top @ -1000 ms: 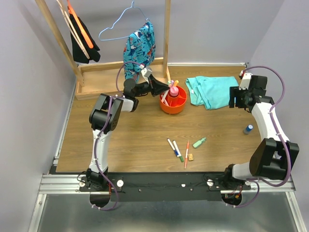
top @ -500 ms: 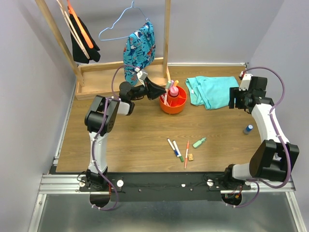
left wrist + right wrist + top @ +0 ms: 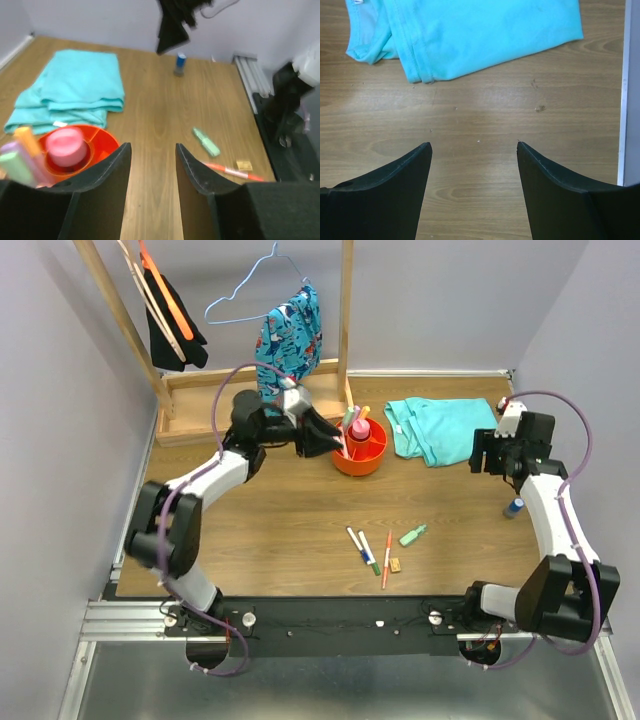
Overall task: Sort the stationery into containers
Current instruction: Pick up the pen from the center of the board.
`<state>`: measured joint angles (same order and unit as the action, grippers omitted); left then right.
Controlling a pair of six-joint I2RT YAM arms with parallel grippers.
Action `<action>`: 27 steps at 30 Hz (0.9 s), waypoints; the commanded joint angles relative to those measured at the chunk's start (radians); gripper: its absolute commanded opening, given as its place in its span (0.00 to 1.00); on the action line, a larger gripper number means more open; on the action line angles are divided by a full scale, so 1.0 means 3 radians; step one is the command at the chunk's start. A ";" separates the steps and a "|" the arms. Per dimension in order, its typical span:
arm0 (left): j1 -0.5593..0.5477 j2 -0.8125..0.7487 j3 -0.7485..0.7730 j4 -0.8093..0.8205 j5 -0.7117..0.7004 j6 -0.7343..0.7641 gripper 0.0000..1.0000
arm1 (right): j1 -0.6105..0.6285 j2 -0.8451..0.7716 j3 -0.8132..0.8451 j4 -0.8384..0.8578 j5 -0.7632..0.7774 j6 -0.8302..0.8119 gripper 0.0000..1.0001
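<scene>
The orange-red bowl [image 3: 364,454] stands mid-table and holds a pink bottle [image 3: 358,428] and several highlighters [image 3: 352,416]. My left gripper [image 3: 333,442] sits at the bowl's left rim. In the left wrist view that gripper [image 3: 153,150] is open with only bare wood between its fingers, and the bowl [image 3: 102,142] is just to its left. Loose on the table lie thin pens [image 3: 356,540], an orange pen [image 3: 386,558], a green highlighter [image 3: 412,535] and a tan eraser [image 3: 396,564]. My right gripper [image 3: 483,454] is open and empty over wood beside the teal cloth; its wrist view shows the same right gripper [image 3: 474,147].
A folded teal cloth [image 3: 436,428] lies right of the bowl. A small blue-capped bottle [image 3: 514,507] stands near the right edge. A wooden rack base [image 3: 250,390] with hanging clothes runs along the back. Grey walls close both sides.
My left gripper has opened and drawn back slightly from the bowl, and the left arm's elbow has swung out to the left. The right arm has barely shifted.
</scene>
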<state>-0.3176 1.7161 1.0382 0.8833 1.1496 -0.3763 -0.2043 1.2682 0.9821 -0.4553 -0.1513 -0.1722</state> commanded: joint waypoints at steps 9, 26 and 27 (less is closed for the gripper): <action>-0.1022 -0.0183 0.0563 -0.5802 -0.0707 0.5283 0.49 | -0.0014 -0.0693 -0.0589 -0.0006 -0.0242 -0.0075 0.77; -0.1902 0.0518 0.0942 -0.5429 -0.1464 0.4911 0.51 | -0.0014 -0.0940 -0.0758 -0.0022 -0.0380 -0.0239 0.77; -0.1917 0.0533 0.0957 -0.5424 -0.1464 0.4895 0.50 | -0.0014 -0.0924 -0.0768 -0.0006 -0.0385 -0.0244 0.77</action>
<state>-0.8738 1.8420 1.2884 -0.7597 0.7601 1.1229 -0.2043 0.9936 0.7746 -0.4644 -0.2352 -0.2260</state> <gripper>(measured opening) 0.508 0.768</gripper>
